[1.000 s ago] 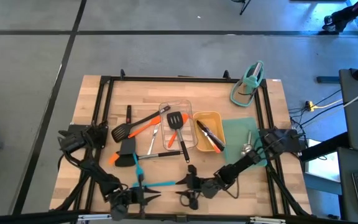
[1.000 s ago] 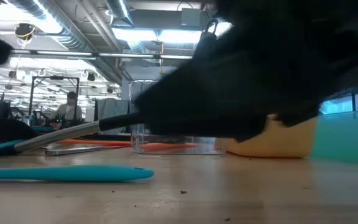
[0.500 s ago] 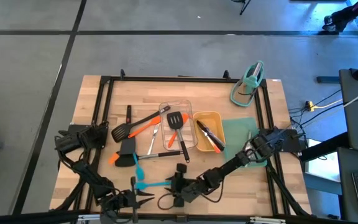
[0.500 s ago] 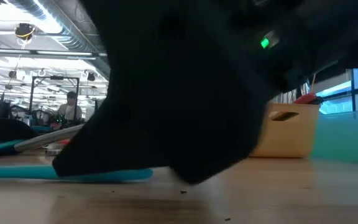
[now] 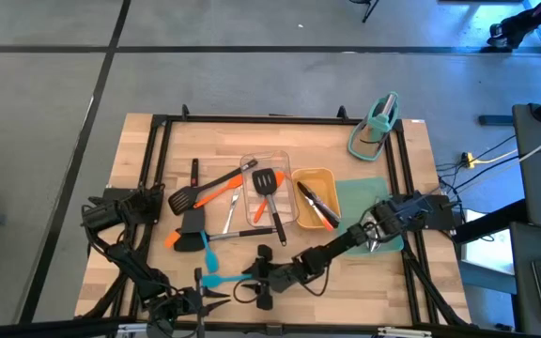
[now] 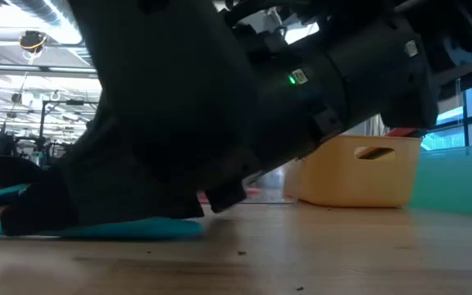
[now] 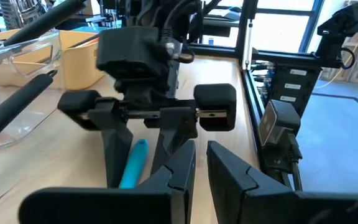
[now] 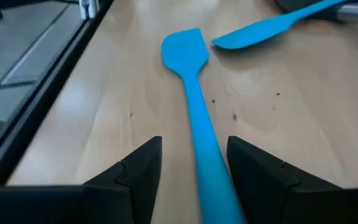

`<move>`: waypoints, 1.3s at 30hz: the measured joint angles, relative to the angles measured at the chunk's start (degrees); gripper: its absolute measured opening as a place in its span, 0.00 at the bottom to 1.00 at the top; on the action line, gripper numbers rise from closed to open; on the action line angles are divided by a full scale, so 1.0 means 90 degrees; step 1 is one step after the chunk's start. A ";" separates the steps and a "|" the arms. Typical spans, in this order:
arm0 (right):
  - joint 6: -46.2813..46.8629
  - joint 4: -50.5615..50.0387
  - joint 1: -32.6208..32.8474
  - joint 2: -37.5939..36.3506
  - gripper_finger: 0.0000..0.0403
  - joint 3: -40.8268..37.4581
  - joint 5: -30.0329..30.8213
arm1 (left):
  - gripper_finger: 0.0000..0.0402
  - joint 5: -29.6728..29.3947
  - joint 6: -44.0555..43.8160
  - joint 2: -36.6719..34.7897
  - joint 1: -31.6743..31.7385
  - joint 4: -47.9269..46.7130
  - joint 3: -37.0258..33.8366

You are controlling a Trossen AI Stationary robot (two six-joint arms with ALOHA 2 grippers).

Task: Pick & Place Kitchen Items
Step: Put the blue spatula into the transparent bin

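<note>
– Where is your blue spatula (image 8: 194,106)?
– Flat on the tabletop (image 5: 139,169), near the front edge. Your right tool (image 8: 191,168) is open around its handle. Your left tool (image 7: 201,168) is nearly closed, empty.

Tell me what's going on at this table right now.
The right gripper is low at the table's front edge, jaws open on either side of the handle of a blue spatula that lies flat on the wood; it has not closed on it. The left gripper waits nearby at the front left, empty and nearly shut. Other utensils sit in the clear tray and yellow tray.
</note>
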 joint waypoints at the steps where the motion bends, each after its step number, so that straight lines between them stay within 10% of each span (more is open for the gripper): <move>1: 0.0086 0.0007 -0.0011 0.0029 0.47 0.0005 -0.0033 | 0.09 -0.0001 0.0000 0.0000 0.0000 0.0000 0.0000; 22: 0.0332 0.0198 0.0172 0.0223 0.46 0.0011 0.0514 | 0.08 -0.0232 0.0289 0.0000 0.0039 0.0010 0.0002; 39: 0.0408 0.0147 0.0337 0.0248 0.18 0.0011 0.0786 | 0.07 -0.0261 0.0415 0.0000 -0.0034 0.0312 0.0007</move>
